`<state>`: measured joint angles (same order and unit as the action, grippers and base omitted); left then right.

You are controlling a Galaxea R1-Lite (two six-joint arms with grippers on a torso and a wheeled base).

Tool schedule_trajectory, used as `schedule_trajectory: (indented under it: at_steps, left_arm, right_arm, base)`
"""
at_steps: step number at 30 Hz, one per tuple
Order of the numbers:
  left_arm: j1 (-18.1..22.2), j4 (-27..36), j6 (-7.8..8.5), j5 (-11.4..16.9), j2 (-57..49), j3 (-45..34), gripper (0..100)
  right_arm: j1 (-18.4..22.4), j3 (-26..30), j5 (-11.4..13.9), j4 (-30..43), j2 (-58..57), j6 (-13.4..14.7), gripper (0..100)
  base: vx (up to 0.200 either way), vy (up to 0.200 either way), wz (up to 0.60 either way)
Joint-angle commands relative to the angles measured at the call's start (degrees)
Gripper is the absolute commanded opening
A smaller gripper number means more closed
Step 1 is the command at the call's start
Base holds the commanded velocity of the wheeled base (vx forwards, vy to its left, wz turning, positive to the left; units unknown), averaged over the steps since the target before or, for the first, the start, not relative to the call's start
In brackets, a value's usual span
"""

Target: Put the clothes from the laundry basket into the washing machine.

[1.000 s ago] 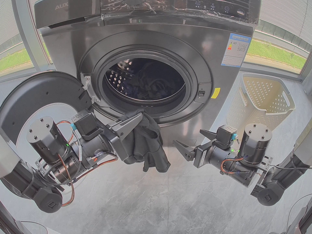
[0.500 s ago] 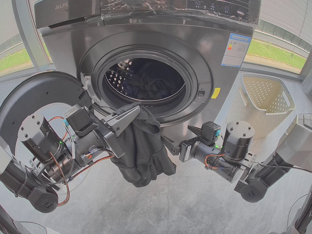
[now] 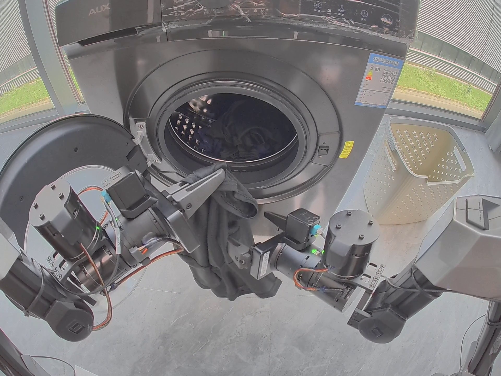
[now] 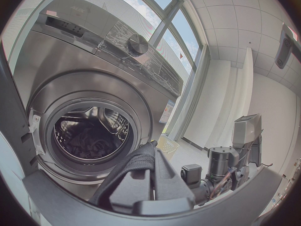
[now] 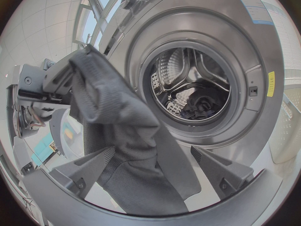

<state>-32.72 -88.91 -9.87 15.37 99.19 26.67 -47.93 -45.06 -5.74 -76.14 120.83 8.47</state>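
The washing machine (image 3: 334, 79) stood straight ahead with its round door (image 3: 62, 152) swung fully open to the left, and inside the drum (image 3: 190, 126) a heap of dark clothes (image 3: 245, 131) lay toward the far side. Near the low left part of the opening, the left gripper (image 3: 216, 177) was clamped tight on the top fold of a dark grey garment (image 3: 219, 225), its tips pointing at the rim of the opening. The garment was bunched over the tips and hung down from them in a long, loose drape in front of the machine's lower panel, clear of the grey marbled floor (image 3: 209, 330) and wholly outside the drum. From the right, the right gripper (image 5: 152, 150) had its 2 fingers (image 5: 91, 167) spread wide apart, 1 on each side of the hanging lower half of the garment. The cloth dropped between them, just beside 1 finger and apart from the other; I could not tell whether either was touching it. To the right of the machine, the cream laundry basket (image 3: 396, 184) sat on the floor close beside the machine's side wall, well away from both grippers. On the machine's front, a blue and white label (image 3: 378, 79) sat at the upper right and a small yellow sticker (image 3: 345, 149) just right of the opening.
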Motion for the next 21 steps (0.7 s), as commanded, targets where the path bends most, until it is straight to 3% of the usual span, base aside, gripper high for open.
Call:
schedule_trajectory:
  at_steps: [1, 7, 21]
  left_arm:
    - [0.3, 0.0, -0.06, 0.0, 0.3, 0.4, 0]
    - [0.5, 0.0, -0.32, 0.0, 0.0, 0.5, 0]
    - [0.5, 0.0, -0.23, 0.0, -0.1, 0.0, 0]
  right_arm:
    - [-1.9, 0.0, 0.0, -0.1, 0.4, 0.1, 100]
    - [-1.6, -0.3, 0.0, -1.7, 0.5, 0.1, 100]
    - [4.4, -4.9, 0.1, -2.5, 0.1, 0.0, 100]
  base:
    - [0.0, 0.0, 0.0]
    - [0.0, 0.0, 0.0]
    - [0.0, 0.0, 0.0]
